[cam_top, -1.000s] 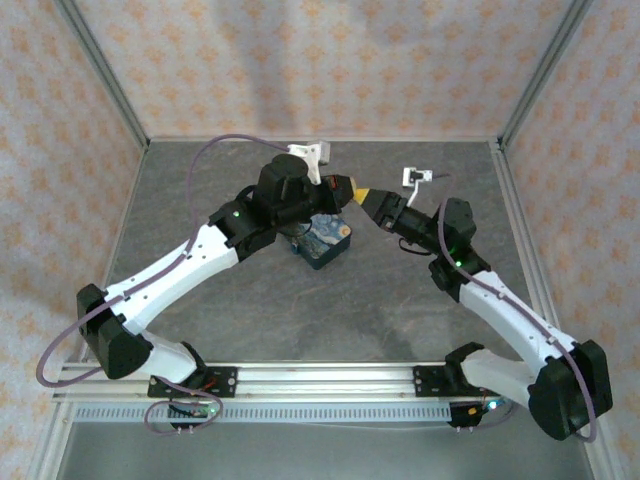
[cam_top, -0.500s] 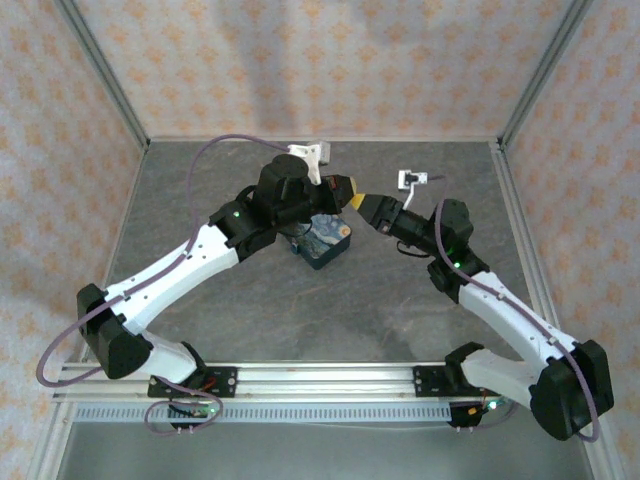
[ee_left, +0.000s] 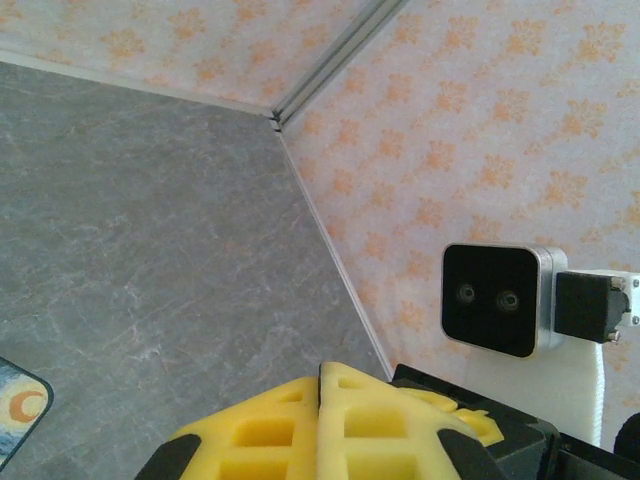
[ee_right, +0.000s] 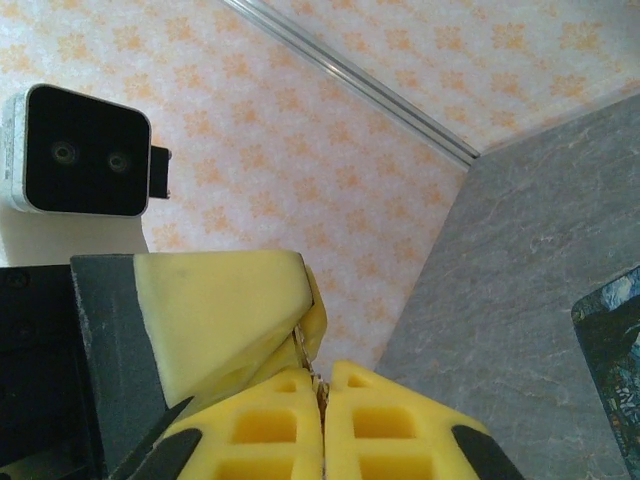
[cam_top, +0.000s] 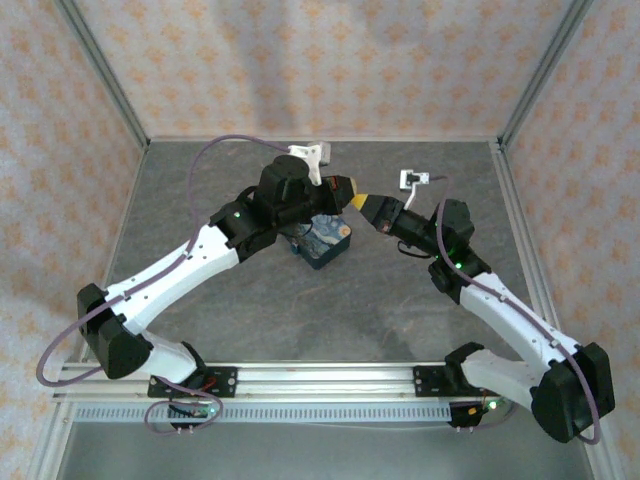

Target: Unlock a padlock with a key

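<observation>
Blue box (cam_top: 329, 241) sits apart frm closed jaws.

Tabletop (cam_top: 300, 320): grey, stone-veined, matte. Wall panels (cam_top: 320, 70): peach, orange floral print, on three sides. Corner posts (cam_top: 100, 70): aluminium, slanting outward. Mounting rail (cam_top: 330, 375): slotted aluminium, along near table edge.

No writing, brand, number or sign is legible in any view. The box (cam_top: 326, 240) bears a swirling blue-and-yellow painted picture, with no readable letters.
</observation>
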Controlling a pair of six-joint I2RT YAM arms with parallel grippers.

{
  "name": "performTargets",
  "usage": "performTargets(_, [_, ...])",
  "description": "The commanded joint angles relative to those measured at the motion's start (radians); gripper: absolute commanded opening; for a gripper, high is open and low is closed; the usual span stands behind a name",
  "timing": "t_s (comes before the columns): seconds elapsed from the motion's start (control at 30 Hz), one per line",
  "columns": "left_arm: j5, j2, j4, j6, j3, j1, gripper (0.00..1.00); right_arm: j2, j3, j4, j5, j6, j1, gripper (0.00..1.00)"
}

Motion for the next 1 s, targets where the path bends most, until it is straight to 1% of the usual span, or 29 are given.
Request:
performTargets(0.0, [-0.012, -0.052, 0.018, 0.009, -0.020, -0.013, 0.00, -0.016, 0.011, 0.009, 0.036, -0.005, -0.015, 0.05])
performTargets(0.07, [-0.016, -0.062, 0.021, 0.010, -0.029, -0.014, 0.00, -0.018, 0.011, 0.011, 0.034, -0.003, -0.015, 0.02])
performTargets(0.17, [-0.019, -0.070, 0.018, 0.011, -0.036, -0.014, 0.00, -0.019, 0.008, 0.018, 0.036, 0.005, -0.018, 0.02])
performTargets(0.23, [-0.021, -0.073, 0.018, 0.009, -0.040, -0.014, 0.04, -0.017, 0.007, 0.034, 0.031, 0.015, -0.020, 0.01])
performTargets(0.27, [-0.020, -0.075, 0.019, 0.009, -0.041, -0.014, 0.10, -0.017, 0.007, 0.034, 0.031, 0.016, -0.021, 0.01])
performTargets(0.3, [-0.015, -0.076, 0.024, 0.008, -0.043, -0.013, 0.11, -0.017, 0.007, 0.036, 0.030, 0.017, -0.021, 0.00])
performTargets(0.37, [-0.004, -0.074, 0.031, 0.006, -0.044, -0.014, 0.12, -0.017, 0.005, 0.038, 0.027, 0.018, -0.020, 0.00])
performTargets(0.4, [-0.003, -0.074, 0.030, 0.006, -0.042, -0.014, 0.15, -0.017, 0.005, 0.040, 0.025, 0.019, -0.021, 0.00])
performTargets(0.47, [-0.010, -0.077, 0.029, 0.002, -0.045, -0.014, 0.28, -0.018, 0.004, 0.043, 0.024, 0.023, -0.020, 0.00])
performTargets(0.73, [-0.021, -0.078, 0.033, -0.008, -0.056, -0.014, 0.29, -0.028, -0.001, 0.052, 0.018, 0.023, -0.021, 0.00])
performTargets(0.8, [-0.024, -0.076, 0.033, -0.012, -0.058, -0.013, 0.23, -0.034, -0.007, 0.061, 0.022, 0.026, -0.021, 0.00])
performTargets(0.9, [-0.025, -0.076, 0.039, -0.016, -0.061, -0.014, 0.18, -0.037, -0.009, 0.068, 0.012, 0.024, -0.020, 0.00])
performTargets(0.97, [-0.016, -0.073, 0.049, -0.020, -0.062, -0.013, 0.18, -0.037, -0.009, 0.075, 0.003, 0.024, -0.020, 0.00])
